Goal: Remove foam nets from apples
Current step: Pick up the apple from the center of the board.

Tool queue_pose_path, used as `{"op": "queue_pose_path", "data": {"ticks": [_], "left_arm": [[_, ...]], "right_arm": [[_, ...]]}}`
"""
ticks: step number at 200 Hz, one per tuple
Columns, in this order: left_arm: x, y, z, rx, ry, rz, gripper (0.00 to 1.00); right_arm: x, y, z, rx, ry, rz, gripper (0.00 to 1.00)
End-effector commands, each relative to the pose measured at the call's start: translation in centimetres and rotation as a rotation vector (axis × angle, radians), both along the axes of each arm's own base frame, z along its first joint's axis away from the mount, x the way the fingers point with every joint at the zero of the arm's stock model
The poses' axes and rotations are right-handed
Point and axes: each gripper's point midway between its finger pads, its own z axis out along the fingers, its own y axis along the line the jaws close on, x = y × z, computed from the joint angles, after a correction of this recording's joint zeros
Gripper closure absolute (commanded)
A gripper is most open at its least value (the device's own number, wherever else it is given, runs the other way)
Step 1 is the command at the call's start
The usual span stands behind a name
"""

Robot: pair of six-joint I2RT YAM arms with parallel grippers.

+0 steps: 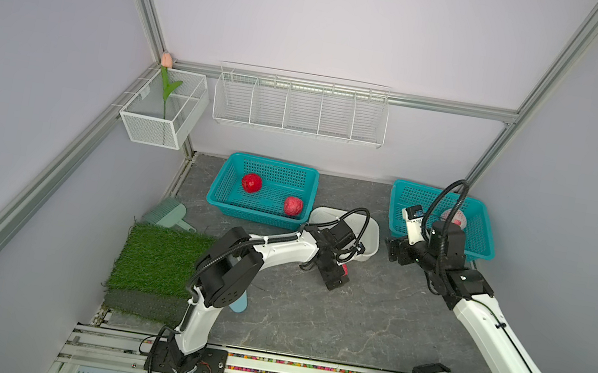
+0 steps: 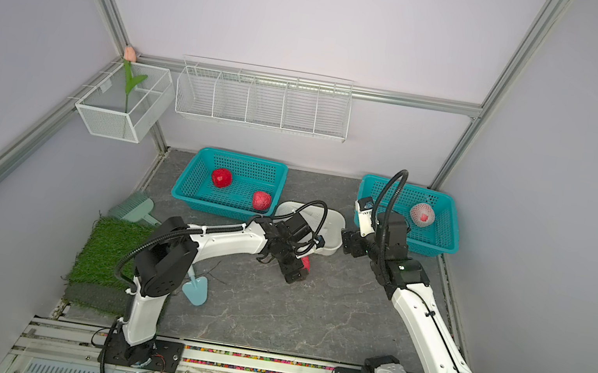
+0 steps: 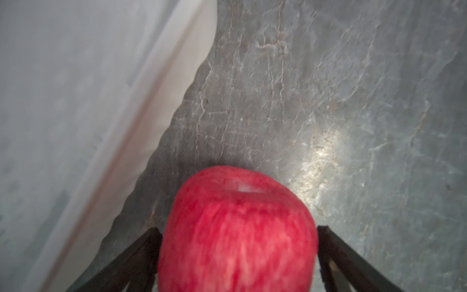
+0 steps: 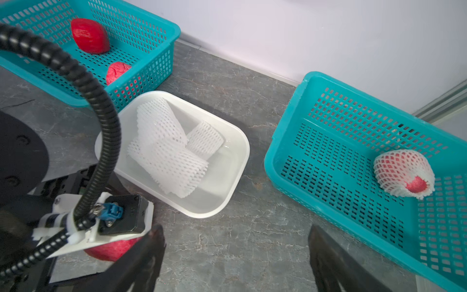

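My left gripper (image 3: pixel 238 228) reaches down to the grey table beside the white tub, closing on a bare streaked red apple (image 3: pixel 237 235) that fills the gap between its black fingers (image 3: pixel 144 250). Two more bare apples (image 1: pixel 252 183) (image 1: pixel 293 206) lie in the left teal basket (image 1: pixel 228 171). In the right teal basket (image 4: pixel 285 141) lies one apple wrapped in a white foam net (image 4: pixel 401 172). Three loose foam nets (image 4: pixel 171 151) are piled in the white tub (image 4: pixel 237 161). My right gripper (image 4: pixel 235 232) hangs open and empty over the table between tub and right basket.
A green turf mat (image 1: pixel 159 260), a pale green brush (image 1: pixel 167 213) and a light blue scoop (image 2: pixel 197 290) lie at the left. White wire racks (image 1: pixel 300 105) hang on the back wall, and one at the left (image 1: pixel 162 107) holds a pink tulip (image 1: pixel 166 59).
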Motion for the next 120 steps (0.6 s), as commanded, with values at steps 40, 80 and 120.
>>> {"op": "queue_pose_path", "data": {"ticks": [40,80,120], "left_arm": [[0.3,-0.2,0.4,0.017,-0.033,-0.030,0.26],[0.0,-0.5,2.0,-0.037,-0.055,-0.052,0.43],[-0.7,0.4,7.2,-0.139,-0.123,-0.044,0.53]], "right_arm": [[-0.8,-0.7,-3.0,-0.012,0.070,-0.017,0.11],[-0.9,-0.4,-3.2,0.001,0.079,-0.009,0.11],[-1.2,-0.9,-2.5,-0.016,0.059,-0.022,0.11]]}}
